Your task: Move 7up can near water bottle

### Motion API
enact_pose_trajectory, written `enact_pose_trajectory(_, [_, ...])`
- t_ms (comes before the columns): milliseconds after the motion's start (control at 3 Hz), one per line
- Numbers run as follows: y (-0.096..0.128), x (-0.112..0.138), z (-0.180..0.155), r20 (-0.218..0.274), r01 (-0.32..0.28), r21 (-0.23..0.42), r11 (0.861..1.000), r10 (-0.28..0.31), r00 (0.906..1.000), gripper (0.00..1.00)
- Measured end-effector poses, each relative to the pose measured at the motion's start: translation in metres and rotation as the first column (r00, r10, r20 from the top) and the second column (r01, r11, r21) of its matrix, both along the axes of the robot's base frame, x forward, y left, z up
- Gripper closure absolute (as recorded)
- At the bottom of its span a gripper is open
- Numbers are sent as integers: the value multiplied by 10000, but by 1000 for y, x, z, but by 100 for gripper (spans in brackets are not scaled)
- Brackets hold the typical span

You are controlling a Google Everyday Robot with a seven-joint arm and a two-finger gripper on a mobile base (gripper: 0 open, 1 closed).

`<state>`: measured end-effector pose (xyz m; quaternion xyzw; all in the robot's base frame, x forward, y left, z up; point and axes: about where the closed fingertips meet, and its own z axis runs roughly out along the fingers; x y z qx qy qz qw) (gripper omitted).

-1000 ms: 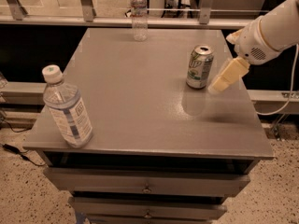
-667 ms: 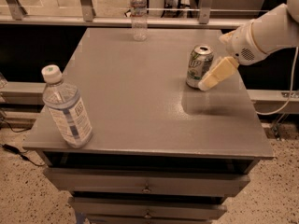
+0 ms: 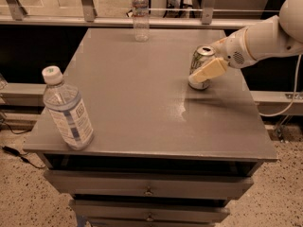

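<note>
The 7up can (image 3: 200,60), silver and green with a silver top, stands upright on the right side of the grey table (image 3: 128,89). My gripper (image 3: 207,70) reaches in from the right on a white arm and is right at the can, its cream end overlapping the can's lower right side. The water bottle (image 3: 140,14), slim and clear with a dark label band, stands at the table's far edge, well to the left of and behind the can.
A bulkier clear bottle (image 3: 67,110) with a white cap and a pale blue-and-white label stands at the table's front left corner. A metal railing (image 3: 90,4) runs behind the table. Drawers (image 3: 147,186) sit below the top. A cable (image 3: 289,96) hangs at the right.
My gripper has moved left and in from beside the can until it overlaps the can's side. The can and both bottles have not moved.
</note>
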<state>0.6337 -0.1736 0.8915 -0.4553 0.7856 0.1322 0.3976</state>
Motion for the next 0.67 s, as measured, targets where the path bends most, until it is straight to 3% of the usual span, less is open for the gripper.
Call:
enact_pose_trajectory(333, [5,5,3,-6,101,349,9993,-101,9999,51])
enact_pose_trajectory(667, [2,9,23,435,121,517,9986,-144,9990,74])
